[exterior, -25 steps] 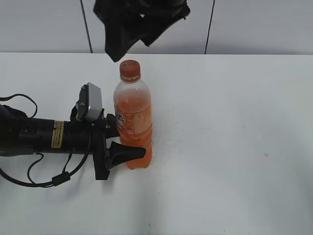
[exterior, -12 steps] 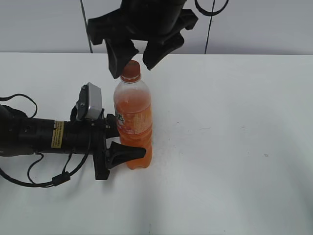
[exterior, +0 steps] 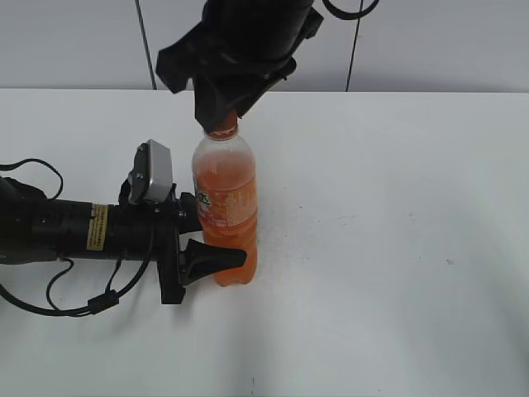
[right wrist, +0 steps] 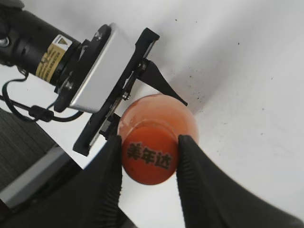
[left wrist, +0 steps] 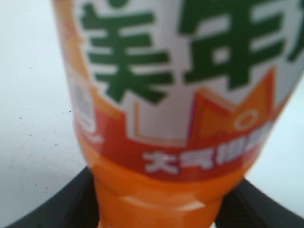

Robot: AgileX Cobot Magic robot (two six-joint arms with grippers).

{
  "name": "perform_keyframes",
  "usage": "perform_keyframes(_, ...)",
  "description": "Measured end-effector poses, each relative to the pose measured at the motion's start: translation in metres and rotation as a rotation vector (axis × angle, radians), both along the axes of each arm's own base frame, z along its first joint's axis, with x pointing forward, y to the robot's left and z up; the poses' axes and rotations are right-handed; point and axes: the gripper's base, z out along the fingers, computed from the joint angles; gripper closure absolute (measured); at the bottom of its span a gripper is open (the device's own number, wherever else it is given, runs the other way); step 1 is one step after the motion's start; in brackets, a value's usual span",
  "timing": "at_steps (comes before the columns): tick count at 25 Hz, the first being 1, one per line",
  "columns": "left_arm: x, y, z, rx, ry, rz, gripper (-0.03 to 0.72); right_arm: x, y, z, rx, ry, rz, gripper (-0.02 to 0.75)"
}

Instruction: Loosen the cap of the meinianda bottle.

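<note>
The meinianda bottle (exterior: 225,207) stands upright on the white table, filled with orange drink. My left gripper (exterior: 216,236) reaches in from the left and is shut on its lower body; in the left wrist view the label (left wrist: 180,95) fills the frame between the black fingers (left wrist: 52,209). My right gripper (exterior: 223,112) hangs straight above the bottle. In the right wrist view its two ribbed fingers (right wrist: 107,180) press on opposite sides of the orange cap (right wrist: 149,159). In the exterior view only the cap's lower edge (exterior: 223,129) shows below the gripper.
The left arm and its cables (exterior: 50,236) lie along the table at the left, with the wrist camera box (exterior: 153,172) beside the bottle. The bare white table (exterior: 397,248) stretches to the right and front. A grey panelled wall (exterior: 430,41) stands behind.
My right gripper has come down from above the bottle and closed its fingers onto the cap. The left gripper and the bottle have stayed put.
</note>
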Motion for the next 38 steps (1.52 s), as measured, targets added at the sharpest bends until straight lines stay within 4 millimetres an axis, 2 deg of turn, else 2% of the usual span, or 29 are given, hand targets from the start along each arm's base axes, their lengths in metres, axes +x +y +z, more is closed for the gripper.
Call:
perform_keyframes(3,0.000,0.000,0.000,0.000,0.000,-0.001,0.287,0.000,0.000,0.000,-0.047,-0.076,0.211,0.475)
perform_keyframes(8,0.000,0.000,0.000,0.000,0.000,-0.001,0.287,-0.001,0.000,0.002,-0.160,-0.261,0.705,0.475)
perform_keyframes(10,0.000,0.000,0.000,0.000,0.000,-0.001,0.287,-0.001,0.000,0.002,-0.189,-0.308,0.829,0.479)
perform_keyframes(14,0.000,0.000,0.000,0.000,0.000,-0.001,0.287,-0.001,-0.001,0.002,-0.211,-0.339,0.906,0.483)
perform_keyframes(18,0.000,0.000,0.000,0.000,0.007,0.006,0.287,0.000,-0.001,0.004,-0.218,-0.353,0.917,0.535)
perform_keyframes(20,0.000,0.000,0.000,0.000,0.007,0.005,0.287,-0.001,0.000,0.004,-0.203,-0.349,0.916,0.496)
perform_keyframes(24,0.000,0.000,0.000,0.001,0.003,-0.001,0.287,-0.006,0.002,0.005,-0.143,-0.317,0.904,0.316)
perform_keyframes(28,0.000,0.000,0.000,0.001,0.003,-0.001,0.287,-0.016,-0.001,0.023,-0.050,-0.297,0.811,0.258)
perform_keyframes(30,0.000,0.000,0.000,0.001,0.002,-0.001,0.287,-0.021,-0.005,0.035,-0.005,-0.266,0.684,0.253)
perform_keyframes(32,0.000,0.000,0.000,0.001,0.002,-0.002,0.287,-0.023,-0.009,0.041,0.037,-0.196,0.481,0.250)
perform_keyframes(36,0.000,0.000,0.000,0.001,0.002,-0.002,0.287,-0.018,-0.011,0.037,0.076,-0.051,0.074,0.248)
perform_keyframes(38,0.000,0.000,0.000,0.001,0.002,-0.002,0.287,-0.014,-0.009,0.030,0.072,-0.017,-0.005,0.248)
